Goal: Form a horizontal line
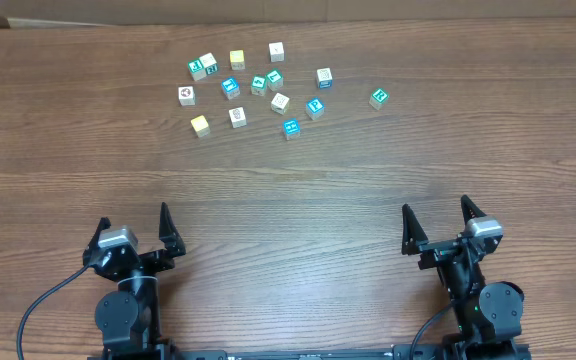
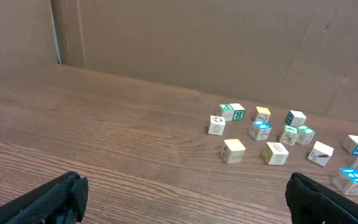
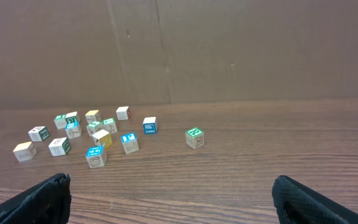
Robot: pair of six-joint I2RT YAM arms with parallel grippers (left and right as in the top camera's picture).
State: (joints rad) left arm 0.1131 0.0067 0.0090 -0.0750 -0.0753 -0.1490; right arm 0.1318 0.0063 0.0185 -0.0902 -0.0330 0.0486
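Left gripper [image 1: 134,218] and right gripper [image 1: 436,207] both stood wide open, empty. I saw the wooden cubes [image 1: 280,101] scattered far ahead, no horizontal line yet; most lay nearer the left gripper.

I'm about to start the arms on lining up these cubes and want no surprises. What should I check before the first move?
1. left gripper open and empty: ok.
2. right gripper open and empty: ok.
3. cubes lying flat on the table, none stacked: ok.
4. Horizontal row already formed: not ok, they lie scattered.
5. Bare wood between both grippers and the cubes: ok.
6. Letters on the cube faces readable: cannot tell, too small.
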